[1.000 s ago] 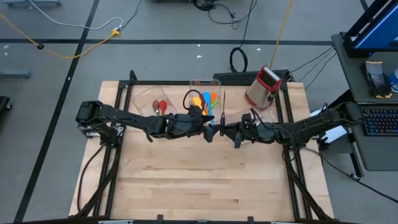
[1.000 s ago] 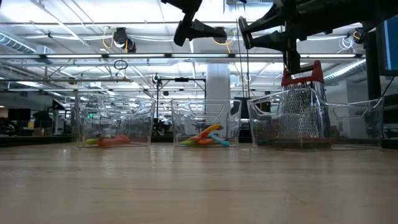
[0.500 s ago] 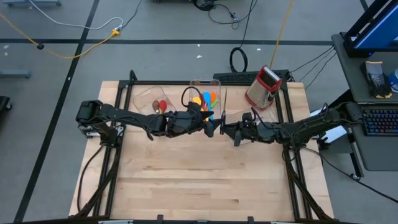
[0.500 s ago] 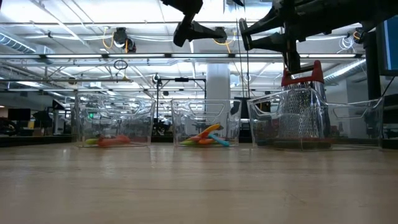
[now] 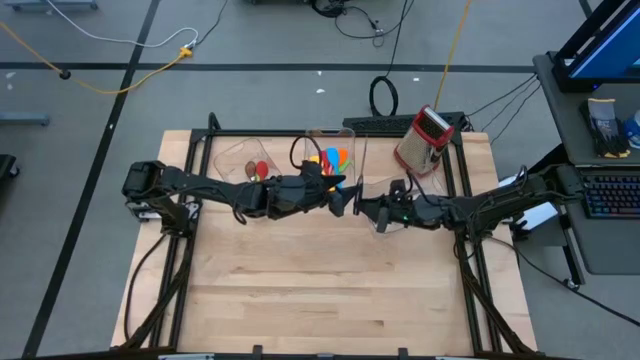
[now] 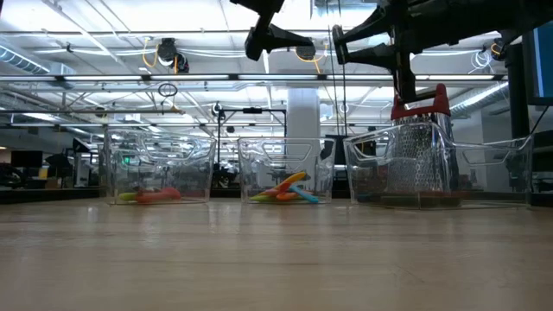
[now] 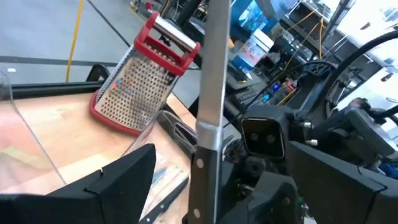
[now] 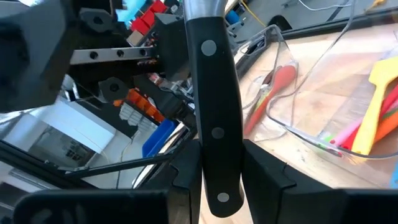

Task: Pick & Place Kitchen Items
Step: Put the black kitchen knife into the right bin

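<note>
The right gripper is closed on the black riveted handle of a knife, the handle clamped between its two fingers and the steel blade running on past the fingertips; the left gripper faces it tip to tip above the table, fingers spread to their widest and holding nothing, with the blade passing through the gap between them (in the left wrist view the blade and the top of the handle stand midway between the two dark fingers); this looks like a handover in mid-air. The risks, as I judge them: if the left fingers close on the smooth flat blade rather than the handle, the grip may slip; if the right fingers let go before the left has a firm hold, the knife would drop onto the table or into the clear bin below; a skewed close could twist the knife out of line. Other utensils lie in the bin beyond the left fingertips.
</note>
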